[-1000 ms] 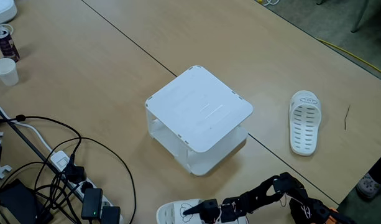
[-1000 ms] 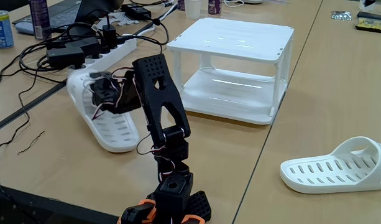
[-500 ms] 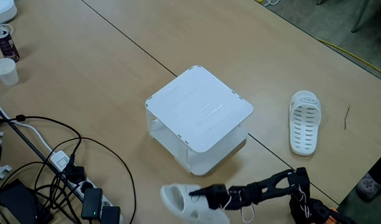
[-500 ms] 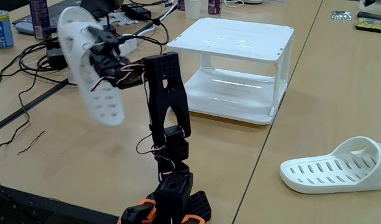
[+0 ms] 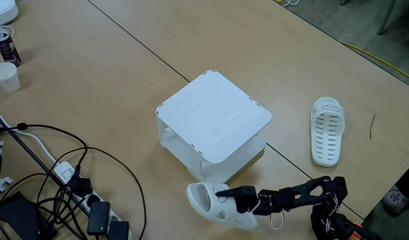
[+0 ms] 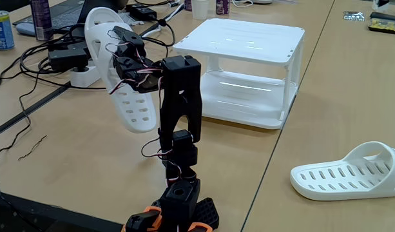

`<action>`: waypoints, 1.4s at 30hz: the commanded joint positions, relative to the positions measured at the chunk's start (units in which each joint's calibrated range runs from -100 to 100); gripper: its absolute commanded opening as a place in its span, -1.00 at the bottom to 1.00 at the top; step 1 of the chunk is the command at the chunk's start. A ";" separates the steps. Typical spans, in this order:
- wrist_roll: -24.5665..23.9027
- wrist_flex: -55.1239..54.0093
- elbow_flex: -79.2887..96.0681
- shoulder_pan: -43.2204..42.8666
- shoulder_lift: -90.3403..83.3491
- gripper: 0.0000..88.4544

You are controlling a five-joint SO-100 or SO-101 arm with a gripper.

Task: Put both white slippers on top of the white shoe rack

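Observation:
In both fixed views my gripper [image 5: 225, 197] [image 6: 122, 48] is shut on one white slipper [image 5: 214, 205] [image 6: 123, 90] and holds it in the air, tilted, heel end hanging down. The white shoe rack [image 5: 213, 115] [image 6: 239, 42] stands just beyond the raised slipper, its flat top bare. A second white slipper [image 5: 327, 130] [image 6: 352, 173] lies flat on the table, away from the arm, on the right in both fixed views.
A power strip [image 5: 97, 217] [image 6: 87, 74] and a tangle of black cables [image 5: 51, 173] lie left of the rack. A can [image 5: 5, 45] and a paper cup [image 5: 7, 76] stand at the far left. A dark seam [image 5: 137, 40] crosses the wooden table.
The gripper has lifted the slipper off the table, then carried it closer to the rack. The second slipper and the rack have stayed put.

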 commanded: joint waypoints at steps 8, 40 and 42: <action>-7.92 -1.45 -1.21 -0.47 -6.14 -0.98; -40.52 -1.37 1.50 -4.09 -5.38 -0.98; -39.05 -1.37 2.40 -4.09 -5.38 -0.97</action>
